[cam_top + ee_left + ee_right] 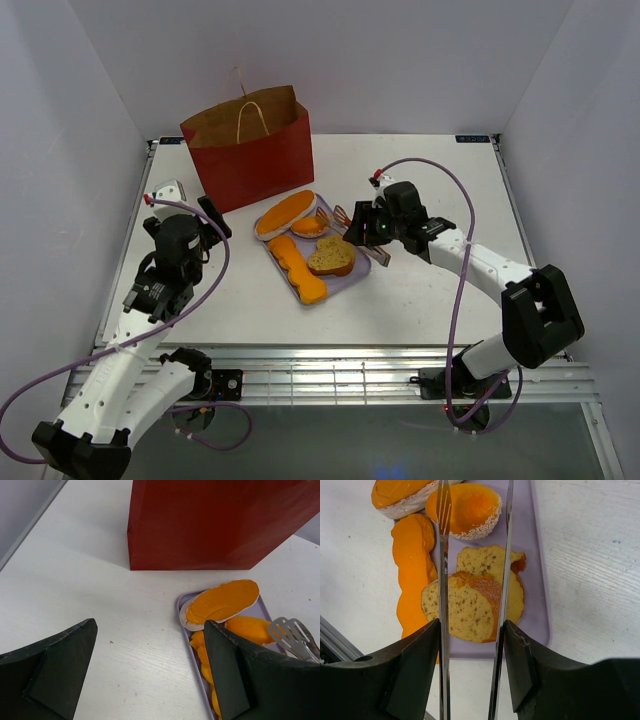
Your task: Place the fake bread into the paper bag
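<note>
Right jaws clasp tongs (444, 580) astride the brown-crusted slice (462, 612), left jaws gape empty; a weak pinch could drop it short of the paper bag (255, 160).

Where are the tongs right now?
Right wrist view: the tongs are held in the right gripper, their arms over the bread slices on the lavender tray. In the top view they are centre-right, right of the paper bag.
</note>
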`<move>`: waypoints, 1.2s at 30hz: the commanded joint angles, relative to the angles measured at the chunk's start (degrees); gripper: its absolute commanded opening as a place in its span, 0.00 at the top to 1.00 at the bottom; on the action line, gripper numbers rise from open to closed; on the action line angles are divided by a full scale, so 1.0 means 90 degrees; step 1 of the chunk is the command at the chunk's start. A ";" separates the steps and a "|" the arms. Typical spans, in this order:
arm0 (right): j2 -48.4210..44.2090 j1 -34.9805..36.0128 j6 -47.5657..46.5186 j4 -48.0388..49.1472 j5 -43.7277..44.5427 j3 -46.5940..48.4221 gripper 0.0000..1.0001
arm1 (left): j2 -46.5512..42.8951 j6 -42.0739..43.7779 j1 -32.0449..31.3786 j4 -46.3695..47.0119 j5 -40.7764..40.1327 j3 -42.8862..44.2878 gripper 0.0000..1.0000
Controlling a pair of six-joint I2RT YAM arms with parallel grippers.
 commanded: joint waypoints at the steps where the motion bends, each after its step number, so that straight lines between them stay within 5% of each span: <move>1: 0.0062 -0.0034 0.0069 0.0389 -0.0165 -0.0045 0.42 | -0.0114 -0.0068 0.0067 -0.0021 -0.0061 -0.0002 0.02; 12: 0.0199 -0.0034 0.0137 0.0535 -0.0438 -0.0064 0.43 | -0.0036 -0.0088 0.0086 -0.0031 0.0036 0.0008 0.02; 22: 0.0063 -0.0024 0.0186 0.0535 -0.0605 -0.0025 0.67 | 0.0023 -0.0078 0.0086 -0.0041 0.0114 0.0018 0.02; 32: -0.0493 -0.0034 0.0127 0.0262 -0.0566 0.0229 0.70 | -0.0095 -0.0078 0.0086 0.0018 0.0056 -0.0061 0.02; 34: -0.0552 -0.0024 0.0127 0.0232 -0.0585 0.0200 0.70 | -0.0085 -0.0069 0.0086 0.0028 0.0114 -0.0061 0.22; 36: -0.0669 -0.0034 0.0137 0.0242 -0.0595 0.0122 0.70 | -0.0104 -0.0068 0.0086 0.0037 0.0124 -0.0070 0.23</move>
